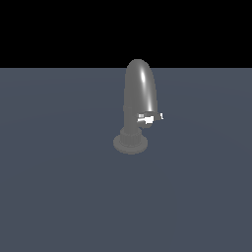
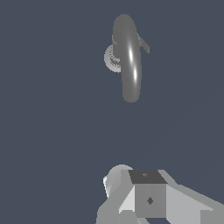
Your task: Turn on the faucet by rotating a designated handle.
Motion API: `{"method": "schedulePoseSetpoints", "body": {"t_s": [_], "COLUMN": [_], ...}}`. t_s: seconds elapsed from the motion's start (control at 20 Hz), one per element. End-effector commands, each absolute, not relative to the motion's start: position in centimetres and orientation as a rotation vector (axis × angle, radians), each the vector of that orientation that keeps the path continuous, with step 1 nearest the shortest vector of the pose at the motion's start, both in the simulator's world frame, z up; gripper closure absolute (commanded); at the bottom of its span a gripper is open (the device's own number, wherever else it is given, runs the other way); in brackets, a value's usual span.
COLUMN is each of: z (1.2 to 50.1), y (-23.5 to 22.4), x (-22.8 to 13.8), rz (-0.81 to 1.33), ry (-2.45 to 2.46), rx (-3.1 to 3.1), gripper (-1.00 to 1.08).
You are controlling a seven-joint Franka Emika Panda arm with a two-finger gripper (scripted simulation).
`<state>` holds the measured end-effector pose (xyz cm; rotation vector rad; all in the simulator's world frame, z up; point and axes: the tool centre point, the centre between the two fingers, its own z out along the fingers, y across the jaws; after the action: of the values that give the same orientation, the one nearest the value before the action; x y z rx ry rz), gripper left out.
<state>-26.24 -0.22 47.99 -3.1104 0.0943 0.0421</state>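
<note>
The faucet (image 1: 140, 93) is a glossy grey arch on a round stepped base, standing on the dark flat ground in the middle of the exterior view. Its handle (image 1: 150, 118) is a small bright white lever jutting from the lower body toward the exterior view's right. The wrist view looks down on the faucet (image 2: 130, 61) from afar, and the handle (image 2: 145, 45) shows there as a short grey stub on its side. Pale grey blocky parts of my gripper (image 2: 146, 194) fill that view's edge, far from the faucet. Its fingers cannot be made out. No gripper appears in the exterior view.
A flat dark grey-blue floor (image 1: 59, 187) spreads around the faucet, meeting a black background at the far edge.
</note>
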Motion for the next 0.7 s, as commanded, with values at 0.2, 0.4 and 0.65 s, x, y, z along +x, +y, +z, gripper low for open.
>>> {"method": "schedulePoseSetpoints", "body": {"t_s": [0.2,0.4,0.65], "z": [48.0,48.0,48.0], "y": [-0.2,-0.1,0.2], "x": [-26.1,-25.5,-24.2], "rz": [0.051,0.079,0.14], "ry": [0.102,0.124,0.174], "rx": [-3.108,-3.101,-3.082], "gripper": [1.08,1.08,1.08]}}
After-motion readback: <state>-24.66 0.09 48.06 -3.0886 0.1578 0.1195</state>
